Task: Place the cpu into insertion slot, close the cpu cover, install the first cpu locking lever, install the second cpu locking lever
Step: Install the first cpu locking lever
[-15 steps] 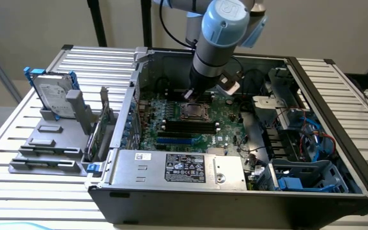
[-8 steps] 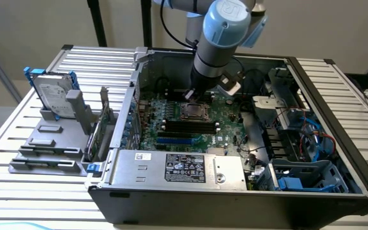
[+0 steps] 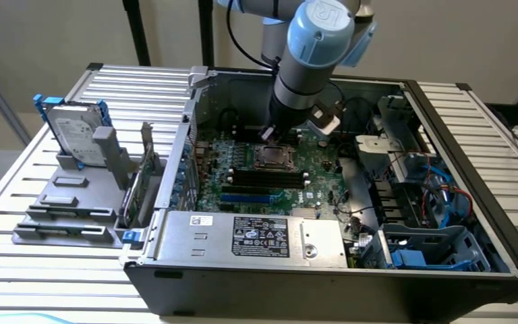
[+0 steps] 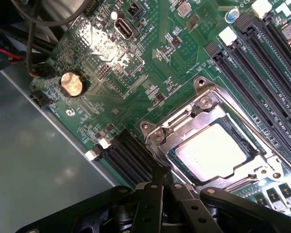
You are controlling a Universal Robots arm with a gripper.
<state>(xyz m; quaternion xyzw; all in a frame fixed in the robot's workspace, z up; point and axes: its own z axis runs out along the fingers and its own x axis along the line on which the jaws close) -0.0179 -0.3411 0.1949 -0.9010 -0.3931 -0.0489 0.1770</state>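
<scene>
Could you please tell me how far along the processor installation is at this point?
Done: the cpu is already in place, and the cover lies flat over it, framing the chip. In hand: the gripper, shut and holding nothing that I can see, has its tips at the cover's edge. Left: the locking levers; I cannot tell whether either is latched yet.

Robotics lab or workshop, slatted metal table, opened computer tower, robot arm overhead
</scene>
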